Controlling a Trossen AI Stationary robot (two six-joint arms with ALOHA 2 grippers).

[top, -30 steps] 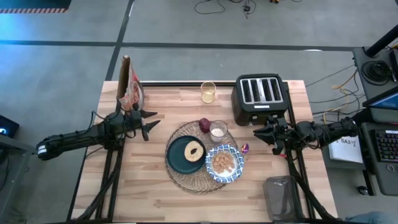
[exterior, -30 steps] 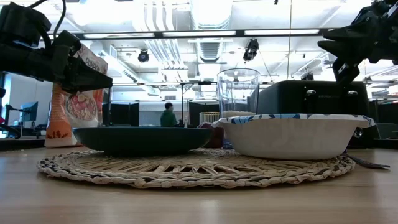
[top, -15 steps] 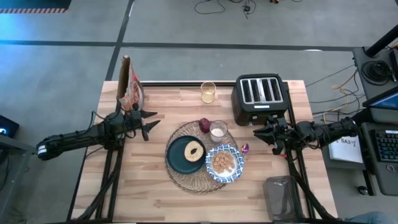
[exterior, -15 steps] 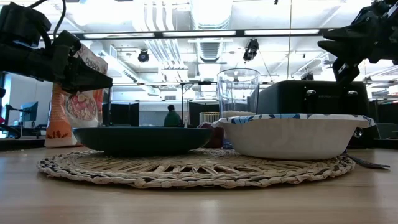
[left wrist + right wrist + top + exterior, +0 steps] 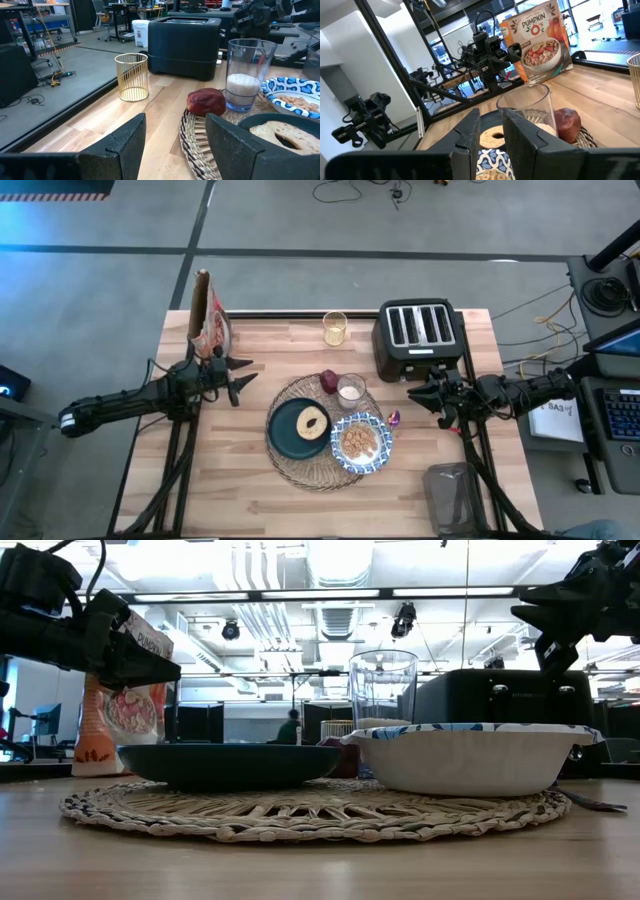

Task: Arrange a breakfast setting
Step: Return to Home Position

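Mat mid-table: plate on left part with bread ring, bowl on right, glass and fruit at far edge. Left gripper released, empty, left of mat. Right gripper slightly parted, empty, right of mat by toaster.

- The surface is pale wood planks, smooth with a low sheen.
- The placemat is coarse woven wicker, rough and matt.
- The plate is smooth and softly glossy, and the bowl looks glazed.
- The glass is clear and shiny.
- At twelve o'clock of the placemat, the cup is gold metal wire.
- The toaster is smooth satin black.
- My jaws look like dark matt plastic.
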